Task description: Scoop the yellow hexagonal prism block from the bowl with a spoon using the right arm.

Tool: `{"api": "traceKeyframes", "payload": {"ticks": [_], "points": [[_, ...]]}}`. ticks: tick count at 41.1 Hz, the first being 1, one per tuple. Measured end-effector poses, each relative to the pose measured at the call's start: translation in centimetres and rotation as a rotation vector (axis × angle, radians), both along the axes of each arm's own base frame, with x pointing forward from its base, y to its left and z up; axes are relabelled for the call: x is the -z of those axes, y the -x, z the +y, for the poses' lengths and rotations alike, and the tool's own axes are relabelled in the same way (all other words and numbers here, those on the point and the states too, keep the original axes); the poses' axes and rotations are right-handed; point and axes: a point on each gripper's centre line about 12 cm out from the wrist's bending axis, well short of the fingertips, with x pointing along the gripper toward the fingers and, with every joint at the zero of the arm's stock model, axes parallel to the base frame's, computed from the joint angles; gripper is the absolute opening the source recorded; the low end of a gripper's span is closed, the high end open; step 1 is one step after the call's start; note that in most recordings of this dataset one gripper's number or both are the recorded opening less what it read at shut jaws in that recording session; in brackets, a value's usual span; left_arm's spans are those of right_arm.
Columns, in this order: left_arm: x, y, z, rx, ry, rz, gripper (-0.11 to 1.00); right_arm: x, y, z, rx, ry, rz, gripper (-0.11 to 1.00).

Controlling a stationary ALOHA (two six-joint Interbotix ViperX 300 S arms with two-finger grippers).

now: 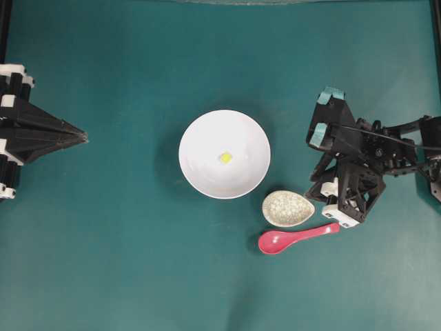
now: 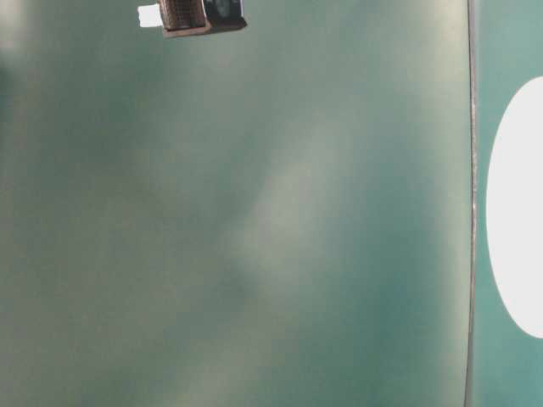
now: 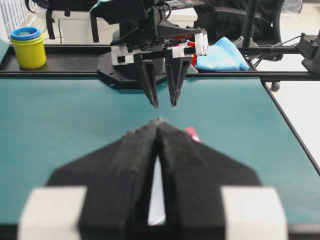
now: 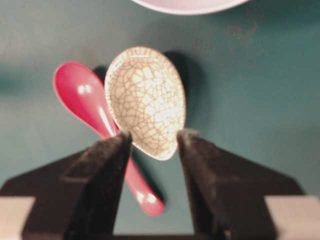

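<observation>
Right gripper (image 4: 152, 137) fills the near edge of its wrist view: 2 black fingers (image 4: 107, 170) spread apart, released, the end of the spoon's handle and the narrow end of the spoon rest showing between them. Just past the fingertips sits the speckled oval spoon rest (image 4: 146, 100), crackle-glazed, its narrow end pointing into the gap between the fingers, not touched by either. The spoon (image 4: 82, 97) lies flat on the teal table (image 4: 250, 90) to the left of the rest in that view, glossy pink-red, scoop up and away, handle running back down under the left finger's tip; scoop edge sits just beside the rest, can't tell if they touch. Beyond both, the rim of the bowl (image 4: 190, 5) clips the top edge. Overhead: right gripper (image 1: 324, 165) hangs over the right side of the table, spoon (image 1: 293, 238) nearest the front edge with its handle end close under the arm, spoon rest (image 1: 287, 208) just behind it, bowl (image 1: 224, 153) further back and left, near table centre. Yellow hexagonal prism block (image 1: 225, 158) sits inside the bowl, about the middle of the floor, tiny against the white. Left gripper (image 1: 81, 137) is well apart at the far left edge, tips pinched together, clenched on nothing; its wrist view shows the 2 black fingers (image 3: 135, 165) pressed tip to tip. Table-level view is mostly blur, with a white slice of bowl (image 2: 517, 212) at right and a bit of dark hardware at the top edge.
</observation>
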Motion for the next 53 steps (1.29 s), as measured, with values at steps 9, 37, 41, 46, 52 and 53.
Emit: {"api": "traceKeyframes", "payload": {"ticks": [9, 37, 41, 46, 52, 53], "points": [[0.0, 0.0, 0.0, 0.000, 0.001, 0.000, 0.03, 0.0, 0.0, 0.0, -0.032, 0.034, -0.006, 0.51], [0.0, 0.0, 0.0, 0.000, 0.001, 0.002, 0.03, 1.0, 1.2, 2.7, -0.497, 0.351, 0.038, 0.51], [0.1, -0.1, 0.0, 0.000, 0.001, 0.003, 0.03, 1.4, 1.1, 3.3, -0.520, 0.350, 0.044, 0.51], [0.0, 0.0, 0.0, 0.000, 0.001, 0.003, 0.03, 2.1, 1.2, 4.3, -0.554, 0.348, 0.055, 0.51], [0.0, 0.0, 0.0, 0.000, 0.001, 0.002, 0.03, 3.0, 0.9, 5.5, -0.568, 0.319, 0.041, 0.51], [0.1, -0.1, 0.0, 0.000, 0.000, 0.003, 0.03, 3.1, 0.9, 5.7, -0.567, 0.312, 0.035, 0.51]]}}
